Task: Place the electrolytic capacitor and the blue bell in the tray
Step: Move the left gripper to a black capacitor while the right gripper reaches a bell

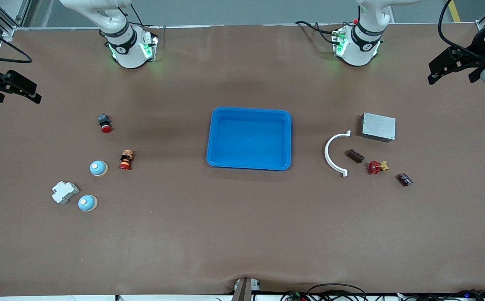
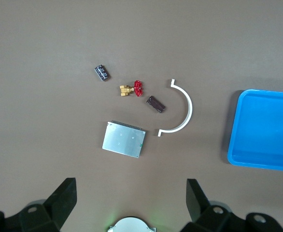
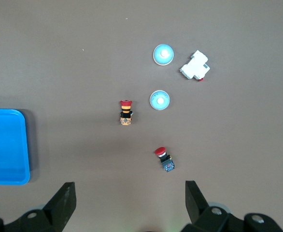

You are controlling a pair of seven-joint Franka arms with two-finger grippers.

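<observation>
The bright blue tray (image 1: 248, 138) lies empty mid-table; it also shows in the left wrist view (image 2: 267, 130) and the right wrist view (image 3: 4, 145). The electrolytic capacitor (image 1: 356, 156), a black, pale-striped cylinder, lies on its side beside a red-handled valve toward the left arm's end (image 2: 155, 104). Two blue bells (image 1: 98, 168) (image 1: 87, 203) sit toward the right arm's end (image 3: 159, 100) (image 3: 163, 54). My left gripper (image 1: 453, 75) (image 2: 130, 193) is open and empty, high over its end of the table. My right gripper (image 1: 16, 94) (image 3: 129, 193) is open and empty, high over its end.
Near the capacitor: a white arc (image 1: 335, 154), a grey metal box (image 1: 378, 126), a red-handled brass valve (image 1: 377, 167) and a dark block (image 1: 404, 179). Near the bells: a white breaker (image 1: 64, 192) and two red-capped push buttons (image 1: 105, 123) (image 1: 126, 159).
</observation>
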